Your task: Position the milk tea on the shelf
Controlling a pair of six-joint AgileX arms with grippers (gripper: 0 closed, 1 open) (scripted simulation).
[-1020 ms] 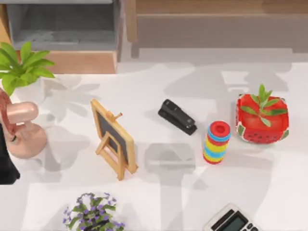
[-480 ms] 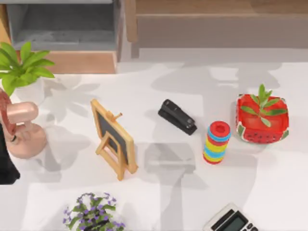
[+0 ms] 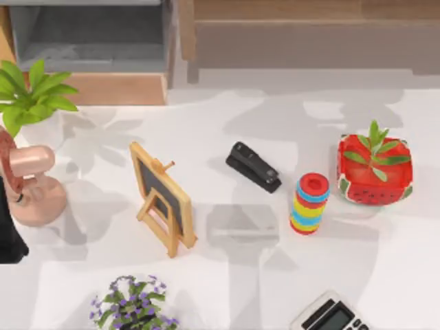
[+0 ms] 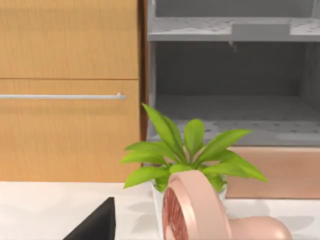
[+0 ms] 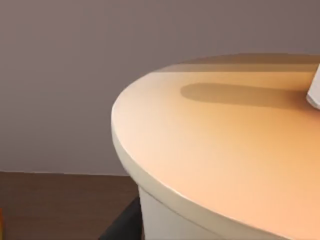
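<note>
— Fingers first: are yours clenched on the milk tea or released?

— On my right gripper I cannot tell. In the right wrist view the milk tea (image 5: 215,150) sits right up against the lens, with its pale orange lid and the start of a white straw (image 5: 314,92). A dark sliver (image 5: 122,225) under the lid's rim may be one of my fingers, but I would not swear to it.

— And the left side?

— My left arm (image 3: 10,237) is parked at the table's left edge, just beside the pink fan (image 3: 31,182). Its grip I cannot judge either.

— Where is the cup, then?

— Close under my right wrist, with a plain grey wall behind it and a brown band lower down.

— Is it on the shelf?

— The shelf (image 3: 89,41) stands at the table's far left corner, behind the green plant (image 3: 31,96). I judge the cup is carried but not yet set down. Placing and letting go are left.
</note>
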